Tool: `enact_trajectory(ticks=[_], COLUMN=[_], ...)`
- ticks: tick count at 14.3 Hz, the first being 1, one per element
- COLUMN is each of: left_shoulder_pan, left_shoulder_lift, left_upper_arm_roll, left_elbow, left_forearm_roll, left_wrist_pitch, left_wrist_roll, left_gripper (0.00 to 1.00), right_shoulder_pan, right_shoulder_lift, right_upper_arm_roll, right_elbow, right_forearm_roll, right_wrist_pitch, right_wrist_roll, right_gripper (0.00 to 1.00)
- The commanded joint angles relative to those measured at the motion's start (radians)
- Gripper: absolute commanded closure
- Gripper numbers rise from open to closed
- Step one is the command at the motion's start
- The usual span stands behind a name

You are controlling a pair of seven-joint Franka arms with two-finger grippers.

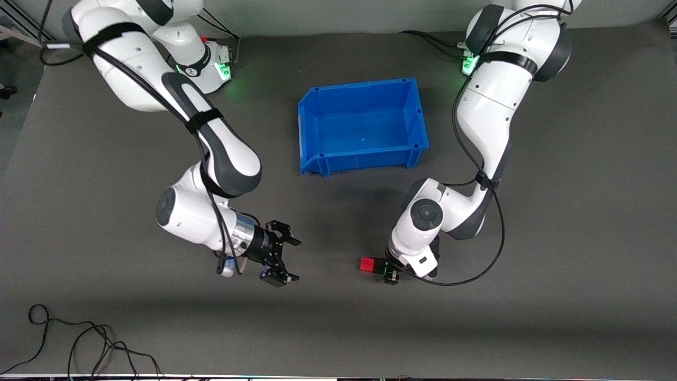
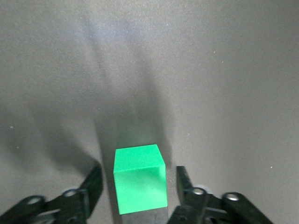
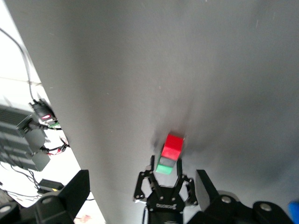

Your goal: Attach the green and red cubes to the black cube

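Observation:
The red cube [image 1: 367,263], black cube [image 3: 168,160] and green cube [image 2: 140,179] form one joined row, black in the middle, and appear to rest on the grey mat. My left gripper [image 1: 390,275] straddles the green end, open, with a gap showing on each side between its fingers [image 2: 183,179] and the cube. In the left wrist view a dark strip of the black cube [image 2: 145,217] adjoins the green one, and the red cube is hidden. My right gripper [image 1: 280,259] moves open and empty over the mat toward the right arm's end, facing the row.
A blue bin [image 1: 365,157] stands empty mid-table, farther from the front camera than both grippers. Loose black cables [image 1: 79,338] lie near the front edge at the right arm's end.

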Motion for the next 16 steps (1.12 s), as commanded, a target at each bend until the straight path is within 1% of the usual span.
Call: enact_trajectory(ticks=[1, 3, 5, 6, 8, 9, 10, 11, 13, 14, 16], left_shoulder_pan=[-0.004, 0.023, 0.079, 0.099, 0.148, 0.163, 0.188, 0.229, 0.299, 0.342, 0.41], left_shoulder_lift=[-0.009, -0.064, -0.128, -0.159, -0.234, -0.281, -0.324, -0.361, -0.429, -0.458, -0.504], left_upper_arm_roll=[0.008, 0.009, 0.001, 0.0, -0.003, -0.002, -0.002, -0.005, -0.006, -0.006, -0.003], left_elbow=[0.034, 0.036, 0.033, 0.034, 0.034, 0.028, 0.02, 0.019, 0.019, 0.019, 0.019], left_forearm_roll=[0.015, 0.017, 0.015, 0.012, 0.004, 0.001, -0.003, -0.02, -0.075, -0.083, -0.083], left_wrist_pitch=[-0.09, -0.194, -0.268, -0.317, -0.427, -0.499, -0.564, -0.642, -0.77, -0.822, -0.92], left_wrist_roll=[0.001, 0.046, 0.118, 0.166, 0.288, 0.356, 0.417, 0.479, 0.65, 0.733, 0.897], left_gripper=[0.0, 0.0, 0.0, 0.0, 0.0, 0.0, 0.0, 0.0, 0.0, 0.0, 0.0], right_shoulder_pan=[-0.016, -0.045, -0.078, -0.085, -0.082, -0.085, -0.088, -0.088, -0.086, -0.083, -0.083], right_shoulder_lift=[-0.228, -0.34, -0.425, -0.458, -0.483, -0.494, -0.502, -0.506, -0.508, -0.506, -0.506], right_upper_arm_roll=[-0.053, -0.069, -0.09, -0.116, -0.229, -0.272, -0.306, -0.332, -0.336, -0.336, -0.334], right_elbow=[-0.239, -0.345, -0.423, -0.437, -0.428, -0.412, -0.389, -0.357, -0.289, -0.249, -0.174], right_forearm_roll=[0.004, 0.004, 0.004, 0.004, 0.003, -0.002, -0.04, -0.136, -0.361, -0.437, -0.454], right_wrist_pitch=[-0.003, -0.003, -0.014, -0.066, -0.217, -0.286, -0.352, -0.414, -0.509, -0.569, -0.658], right_wrist_roll=[-0.14, -0.288, -0.437, -0.524, -0.716, -0.79, -0.842, -0.885, -0.99, -1.042, -1.125], right_gripper=[0.0, 0.0, 0.0, 0.0, 0.0, 0.0, 0.0, 0.0, 0.0, 0.0, 0.0])
